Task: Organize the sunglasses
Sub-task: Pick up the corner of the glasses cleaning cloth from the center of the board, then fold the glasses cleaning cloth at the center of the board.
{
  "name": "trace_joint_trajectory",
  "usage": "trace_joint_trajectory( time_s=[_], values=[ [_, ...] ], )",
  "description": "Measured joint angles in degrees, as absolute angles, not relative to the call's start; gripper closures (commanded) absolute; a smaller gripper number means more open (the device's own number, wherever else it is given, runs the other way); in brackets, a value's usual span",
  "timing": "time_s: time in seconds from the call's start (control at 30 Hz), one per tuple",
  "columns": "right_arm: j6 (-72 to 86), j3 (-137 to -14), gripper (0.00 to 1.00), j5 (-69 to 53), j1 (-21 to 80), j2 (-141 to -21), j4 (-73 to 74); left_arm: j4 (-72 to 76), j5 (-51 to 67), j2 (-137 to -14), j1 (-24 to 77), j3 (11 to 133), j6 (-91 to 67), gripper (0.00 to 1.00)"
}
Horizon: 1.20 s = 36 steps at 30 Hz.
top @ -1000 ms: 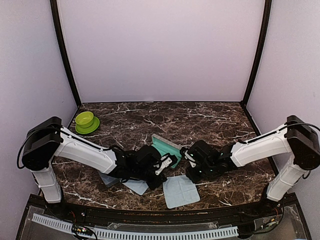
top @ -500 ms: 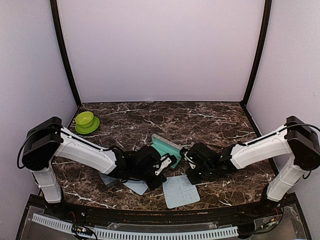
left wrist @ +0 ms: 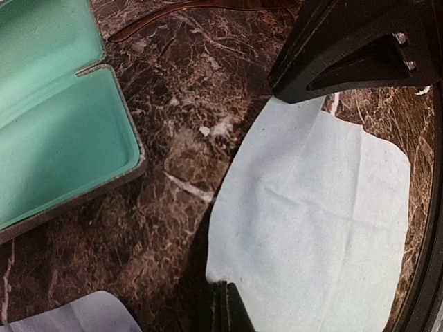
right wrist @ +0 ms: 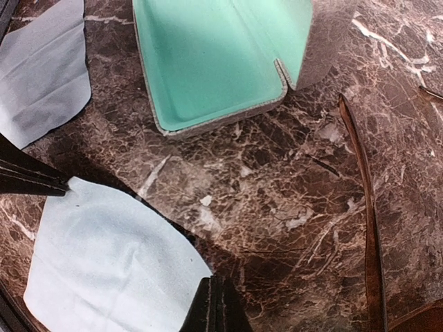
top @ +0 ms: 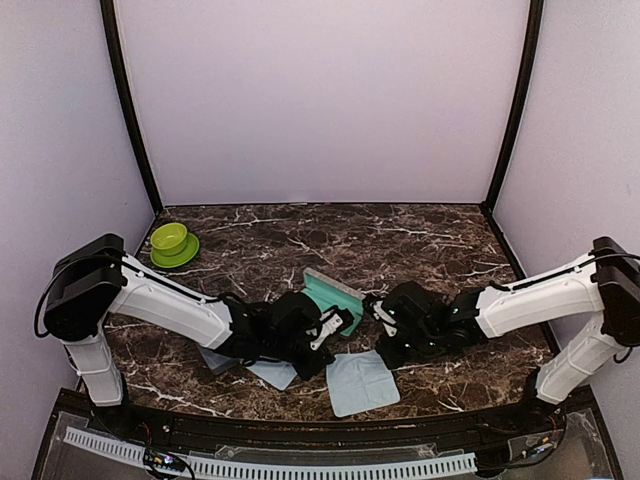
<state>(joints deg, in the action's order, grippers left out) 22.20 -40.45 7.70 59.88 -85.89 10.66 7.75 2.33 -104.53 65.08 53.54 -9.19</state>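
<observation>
Take the dark marbled counter (top: pixel 430 240) as the base surface. Note the left arm (top: pixel 170 300) and right arm (top: pixel 530 300) reaching inward and hiding the counter beneath them in the top view. Find the open grey case (right wrist: pixel 208 62), teal-lined, at centre, cut off by the frame edge in both wrist views. Find the pale cloth (left wrist: pixel 318 207) lying flat near the case, and a second cloth (right wrist: pixel 41 69) partly covered by the left arm. Note the green bowl (top: pixel 172 243) far left, well apart. Read the left tool (left wrist: pixel 223 308) as clenched, tips at one corner of the pale cloth. Read the right tool (right wrist: pixel 216 304) as clenched at the opposite edge. Grip on the fabric: not discernible. Locate the sunglasses (right wrist: pixel 374 283) on the counter beside the case. Only a brown translucent temple and a sliver of frame visible in the right wrist view, rest cut off; hard to make out from above.
</observation>
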Motion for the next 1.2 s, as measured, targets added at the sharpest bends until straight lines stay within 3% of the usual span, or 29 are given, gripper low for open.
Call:
trace_joint_trajectory(
  time_s=[1.2],
  values=[
    [20.0, -39.4, 1.00, 2.6, 55.9, -80.4, 9.0, 9.6, 6.6, -98.2, 62.2, 50.2, -4.6, 1.00]
  ],
)
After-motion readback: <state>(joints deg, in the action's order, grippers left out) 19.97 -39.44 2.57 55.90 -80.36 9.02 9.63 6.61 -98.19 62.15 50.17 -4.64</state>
